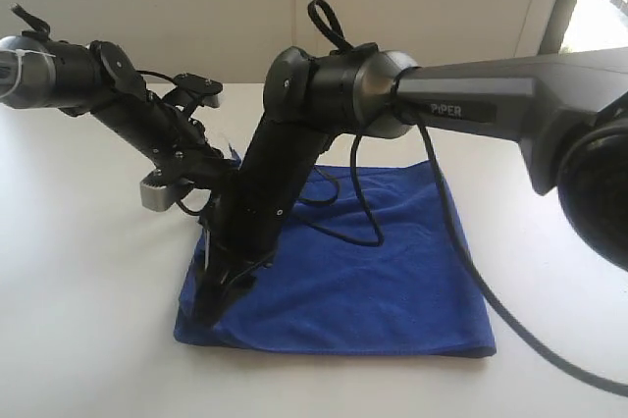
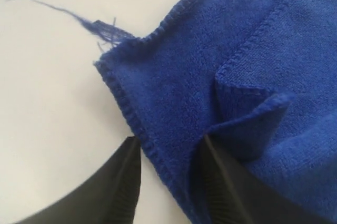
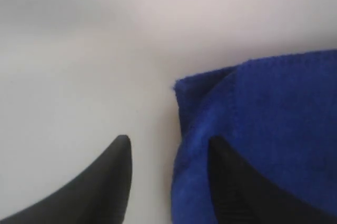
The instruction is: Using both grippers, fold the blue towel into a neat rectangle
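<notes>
Cloth nearest us is the blue towel (image 1: 373, 281), lying in layers on the white table (image 1: 78, 320) as a rough rectangle. At its near left corner the right gripper (image 3: 168, 142), reaching across the middle, stands with its jaws apart: one finger is over bare table, the other over the towel's corner, and nothing is held. Further back, at the far left corner, the left gripper (image 2: 169, 140) is likewise spread, straddling the stitched hem, with a loose thread (image 2: 52, 8) trailing beyond. A small flap (image 2: 253, 124) puckers up there. We judge that a fold is laid and both corners are freed. Next we need a clean grip on the towel without snagging the layers, then to flatten that pucker.
</notes>
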Motion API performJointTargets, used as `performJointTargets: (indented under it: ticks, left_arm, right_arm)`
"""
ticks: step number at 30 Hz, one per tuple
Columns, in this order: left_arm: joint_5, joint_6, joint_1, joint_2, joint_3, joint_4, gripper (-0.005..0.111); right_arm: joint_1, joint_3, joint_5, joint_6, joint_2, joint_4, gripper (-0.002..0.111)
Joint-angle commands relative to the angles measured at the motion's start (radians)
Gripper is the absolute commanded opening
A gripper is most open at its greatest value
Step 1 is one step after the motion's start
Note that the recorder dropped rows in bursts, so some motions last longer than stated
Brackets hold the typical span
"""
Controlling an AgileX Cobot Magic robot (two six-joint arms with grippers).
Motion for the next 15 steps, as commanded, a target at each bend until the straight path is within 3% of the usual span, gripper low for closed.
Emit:
performJointTargets:
  ticks: [1, 10, 15]
  left_arm:
    - [0.025, -0.008, 0.003, -0.007, -0.002, 0.013, 0.045]
    - [-0.027, 0.055, 0.001, -0.079, -0.003, -0.001, 0.045]
    - [0.072, 0.230, 0.001, -0.079, -0.003, -0.128, 0.046]
  right_arm:
    - [-0.018, 0.004, -0.026, 0.081, -0.011, -0.127, 0.044]
    - [-0.097, 0.004, -0.033, 0.219, -0.011, -0.177, 0.043]
    - [-0.100, 0.031, -0.030, 0.187, -0.019, -0.027, 0.022]
